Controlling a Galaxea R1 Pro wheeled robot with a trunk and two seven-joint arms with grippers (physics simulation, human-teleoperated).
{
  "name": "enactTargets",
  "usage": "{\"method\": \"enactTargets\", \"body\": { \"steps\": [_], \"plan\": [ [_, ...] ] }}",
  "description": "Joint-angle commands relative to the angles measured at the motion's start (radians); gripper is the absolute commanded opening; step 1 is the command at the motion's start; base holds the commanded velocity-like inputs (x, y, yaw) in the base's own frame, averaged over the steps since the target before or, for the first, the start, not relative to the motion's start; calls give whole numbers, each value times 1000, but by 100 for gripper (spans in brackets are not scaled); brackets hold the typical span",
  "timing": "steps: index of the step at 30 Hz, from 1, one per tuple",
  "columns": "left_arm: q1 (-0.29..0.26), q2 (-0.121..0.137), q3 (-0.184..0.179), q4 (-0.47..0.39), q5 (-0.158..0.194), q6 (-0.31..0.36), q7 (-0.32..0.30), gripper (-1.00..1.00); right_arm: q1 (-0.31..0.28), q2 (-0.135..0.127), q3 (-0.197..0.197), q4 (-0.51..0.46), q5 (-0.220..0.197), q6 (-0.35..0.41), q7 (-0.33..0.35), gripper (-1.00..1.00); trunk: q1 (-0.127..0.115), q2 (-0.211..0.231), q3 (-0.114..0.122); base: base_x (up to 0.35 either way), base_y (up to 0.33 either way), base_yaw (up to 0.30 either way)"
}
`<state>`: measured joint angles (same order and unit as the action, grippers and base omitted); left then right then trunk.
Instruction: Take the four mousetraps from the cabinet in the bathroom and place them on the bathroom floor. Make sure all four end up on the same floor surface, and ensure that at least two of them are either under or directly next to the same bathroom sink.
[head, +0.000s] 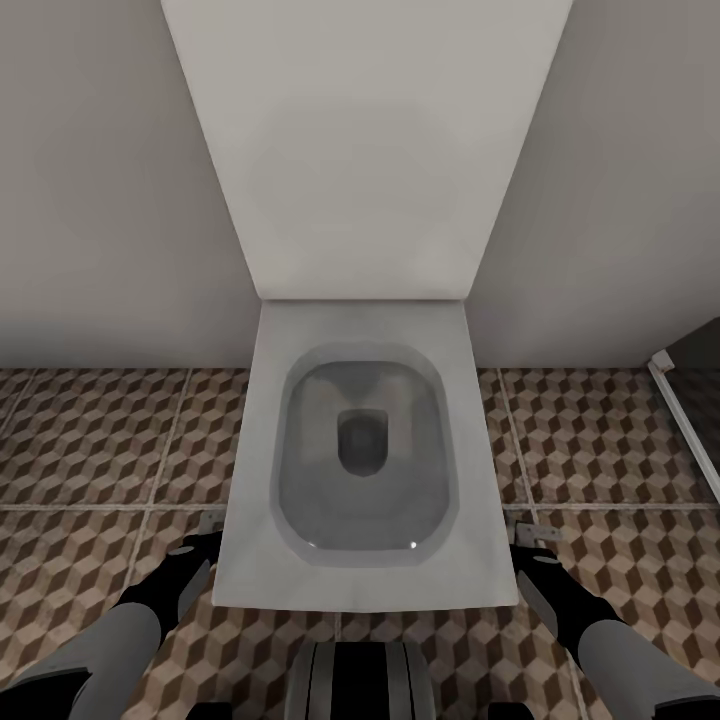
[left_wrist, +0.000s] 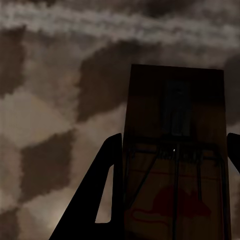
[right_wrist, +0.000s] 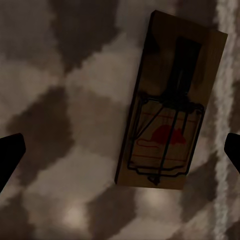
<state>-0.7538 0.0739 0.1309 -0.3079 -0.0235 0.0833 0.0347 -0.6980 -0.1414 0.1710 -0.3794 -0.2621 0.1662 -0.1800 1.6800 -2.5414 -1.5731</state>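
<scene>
A dark-brown mousetrap (left_wrist: 175, 165) with wire parts and a red mouse print sits between my left gripper's (left_wrist: 175, 137) black fingers (left_wrist: 100, 200), which are shut on its edges just above the cube-patterned bathroom floor (head: 90, 440). A second mousetrap (right_wrist: 167, 105) lies flat on the tiles under my right gripper (right_wrist: 125, 145), whose fingers (right_wrist: 10, 157) are spread wide, clear of it. In the head view the left gripper (head: 205, 545) and right gripper (head: 530, 550) hang low on either side of a white toilet. The cabinet and the sink are out of view.
The white toilet (head: 360, 450) stands straight ahead between my arms, with a tall white panel (head: 365, 150) behind it and grey walls on both sides. A white rail (head: 685, 420) runs along the floor at the far right. Tiled floor lies open left and right.
</scene>
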Motion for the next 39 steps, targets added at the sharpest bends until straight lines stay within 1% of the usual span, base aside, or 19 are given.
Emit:
{"method": "enactTargets", "body": {
  "steps": [1,26,30,36,39],
  "plan": [
    [1,-1,-2,13,-1,6,2,-100,0,-1,9,-2,-9,6,-7,100,0,0,-1,0,0,0],
    [-3,-2,-3,13,0,7,2,-100,0,-1,9,-3,-9,6,-7,100,0,0,-1,0,0,0],
    [-28,-15,-3,16,0,7,2,-100,0,-1,9,-3,-9,6,-7,100,0,0,-1,0,0,0],
    [-43,-35,-4,18,-1,7,2,-100,0,-1,9,-3,-9,6,-7,100,0,0,-1,0,0,0],
    [-45,-37,-5,18,-1,6,2,-100,0,-1,9,-3,-9,6,-7,100,0,0,-1,0,0,0]
  ]
}}
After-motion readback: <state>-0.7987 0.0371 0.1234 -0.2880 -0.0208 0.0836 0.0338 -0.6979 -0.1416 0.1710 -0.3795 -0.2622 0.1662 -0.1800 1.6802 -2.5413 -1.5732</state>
